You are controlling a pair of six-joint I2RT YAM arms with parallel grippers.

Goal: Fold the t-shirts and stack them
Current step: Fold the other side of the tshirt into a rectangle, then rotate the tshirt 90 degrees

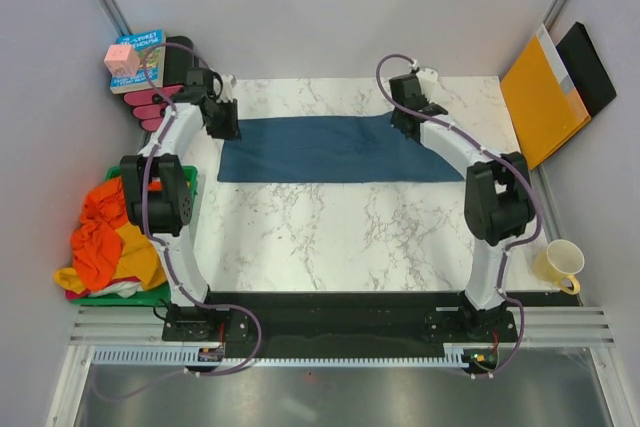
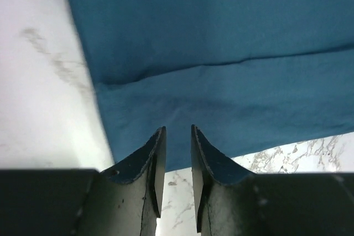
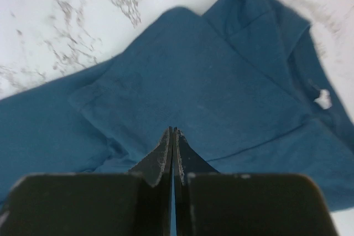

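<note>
Currently the dark teal-blue t-shirt [image 1: 320,150] lies flat on the far half of the marble table [image 1: 330,237], folded into a long narrow band. Its long axis runs left to right, parallel to the table's far edge. In the right wrist view the neck end shows, with a small white label [image 3: 323,99] inside the collar, so the neck points toward the right arm's side and the hem end toward the left.

The left gripper [image 1: 222,125] sits at the band's left end. In its wrist view the jaws stand narrowly apart with nothing between them, the tips over the cloth's near edge, where one layer's edge crosses another.

The right gripper [image 1: 405,119] sits at the band's right end. Its fingers [image 3: 163,156] are pressed together over the folded sleeve area; whether any cloth is pinched cannot be told.

Well apart from the band, off the table's left edge, the bright orange t-shirt [image 1: 100,232] and mustard yellow t-shirt [image 1: 140,259] lie crumpled together on a green tray [image 1: 120,295]. A pale yellow mug [image 1: 560,262] stands at the right.
</note>
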